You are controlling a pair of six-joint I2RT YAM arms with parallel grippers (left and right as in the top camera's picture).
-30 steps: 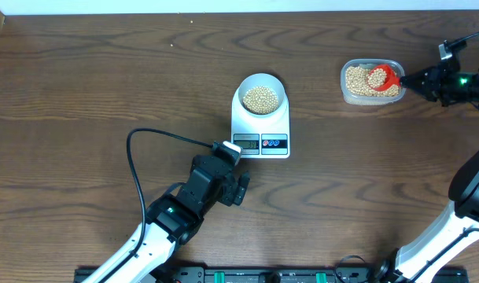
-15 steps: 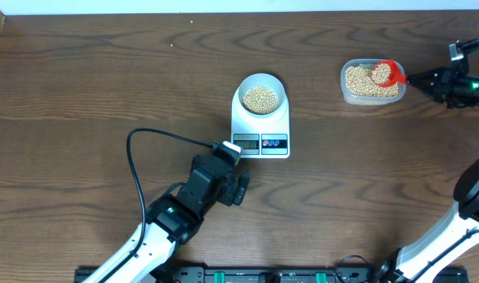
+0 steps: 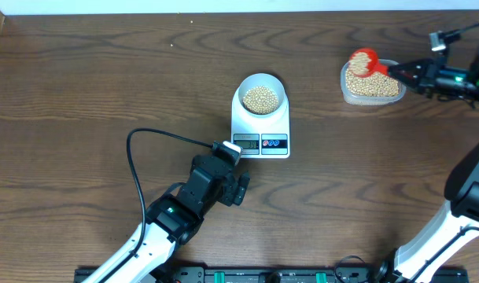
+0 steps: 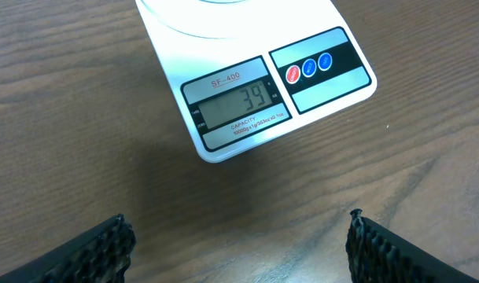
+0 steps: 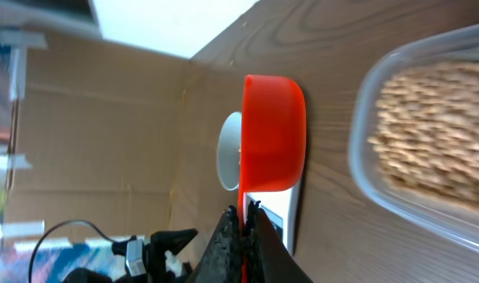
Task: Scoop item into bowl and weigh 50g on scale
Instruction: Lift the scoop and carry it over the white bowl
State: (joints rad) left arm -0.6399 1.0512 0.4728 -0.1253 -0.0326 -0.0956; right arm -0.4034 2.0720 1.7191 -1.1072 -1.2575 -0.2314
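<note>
The white bowl (image 3: 260, 97), filled with tan beans (image 3: 260, 98), stands on the white scale (image 3: 260, 130). In the left wrist view the scale's display (image 4: 235, 105) reads 39. My right gripper (image 3: 403, 72) is shut on the handle of a red scoop (image 3: 363, 61), which carries beans above the far-left rim of the clear tub (image 3: 371, 85). The right wrist view shows the scoop (image 5: 273, 134) edge-on, its thin handle pinched in my right gripper (image 5: 245, 212). My left gripper (image 4: 237, 217) is open over bare table just in front of the scale, with nothing in it.
The clear tub holds many more beans (image 3: 374, 86) at the back right. A black cable (image 3: 156, 135) loops over the table to the left of the scale, running to the left arm (image 3: 180, 208). The right arm's base (image 3: 467, 196) is at the front edge, right of centre.
My right gripper has lifted the red scoop out of the tub's beans and carried it left to the tub's far-left rim. The left arm, bowl and scale have not moved.
</note>
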